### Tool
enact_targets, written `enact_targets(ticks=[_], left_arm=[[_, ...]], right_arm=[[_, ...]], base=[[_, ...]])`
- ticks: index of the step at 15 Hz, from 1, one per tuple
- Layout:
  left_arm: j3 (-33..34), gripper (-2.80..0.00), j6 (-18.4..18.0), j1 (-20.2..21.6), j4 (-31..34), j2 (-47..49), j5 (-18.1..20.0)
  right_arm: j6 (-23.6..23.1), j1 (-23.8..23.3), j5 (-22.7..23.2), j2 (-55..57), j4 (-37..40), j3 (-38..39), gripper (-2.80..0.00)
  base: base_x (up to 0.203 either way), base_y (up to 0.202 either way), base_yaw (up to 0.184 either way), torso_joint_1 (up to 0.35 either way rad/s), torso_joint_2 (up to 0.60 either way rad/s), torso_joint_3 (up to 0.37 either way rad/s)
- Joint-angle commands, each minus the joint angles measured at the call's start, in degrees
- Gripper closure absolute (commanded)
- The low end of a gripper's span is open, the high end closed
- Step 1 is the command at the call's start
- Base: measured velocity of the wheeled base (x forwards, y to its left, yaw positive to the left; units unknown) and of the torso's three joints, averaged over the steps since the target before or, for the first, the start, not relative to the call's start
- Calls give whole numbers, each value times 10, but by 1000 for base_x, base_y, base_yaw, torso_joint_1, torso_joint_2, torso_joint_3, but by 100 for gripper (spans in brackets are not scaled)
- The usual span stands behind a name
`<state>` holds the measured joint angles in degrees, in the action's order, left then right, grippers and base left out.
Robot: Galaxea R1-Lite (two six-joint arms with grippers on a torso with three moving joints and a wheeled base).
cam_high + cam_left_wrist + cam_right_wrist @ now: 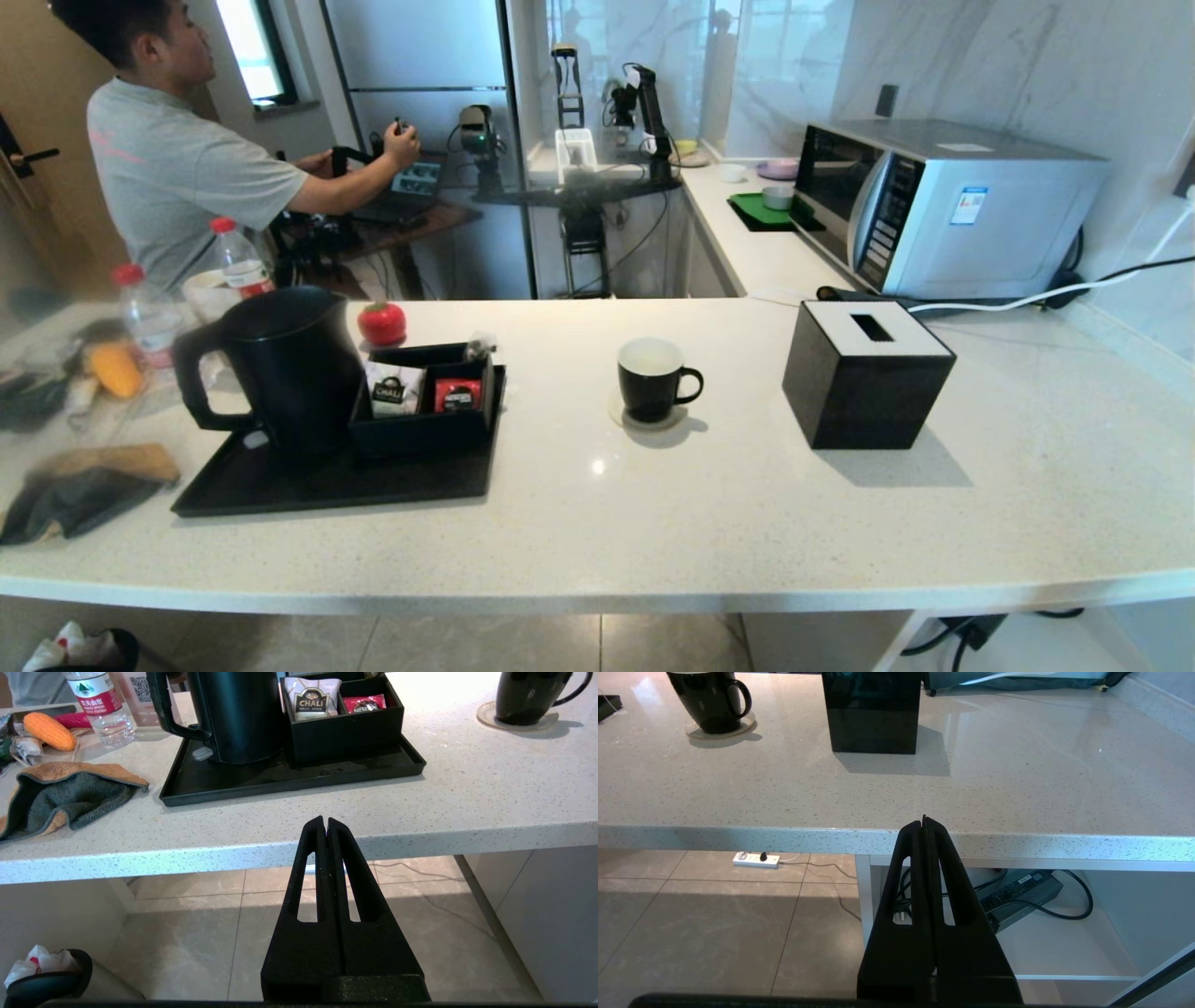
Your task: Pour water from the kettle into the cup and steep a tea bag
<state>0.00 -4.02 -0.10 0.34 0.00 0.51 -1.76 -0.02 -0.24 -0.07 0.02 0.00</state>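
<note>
The black kettle (280, 369) stands on the left of a black tray (327, 485), with its loop handle pointing left; it also shows in the left wrist view (238, 714). The black cup (651, 378), white inside, sits on a coaster mid-counter, with its handle to the right. A tiny pale grey tea bag (481, 347) rests at the back right corner of the black organiser box (425, 411). My left gripper (325, 820) and right gripper (923, 820) are both shut and empty. They hang in front of and below the counter edge, out of the head view.
The organiser holds a white CHALI sachet (394, 389) and a red sachet (457, 394). A black tissue box (864, 373) stands right of the cup and a microwave (934, 205) behind it. A cloth (84, 485), bottles (145, 317) and a red tomato-like object (382, 323) lie to the left.
</note>
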Motion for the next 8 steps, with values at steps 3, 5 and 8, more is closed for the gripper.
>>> enact_targets(ticks=[3,5,8], left_arm=[[0,0,0,0,0,0,0],[0,0,0,0,0,0,0],[0,0,-1,0,0,0,0]], right_arm=[[2,0,0,1,0,0,0],[2,0,0,1,0,0,0],[2,-1,0,1,0,0,0]], base=[[0,0,0,0,0,0],[0,0,0,0,0,0],[0,0,0,0,0,0]])
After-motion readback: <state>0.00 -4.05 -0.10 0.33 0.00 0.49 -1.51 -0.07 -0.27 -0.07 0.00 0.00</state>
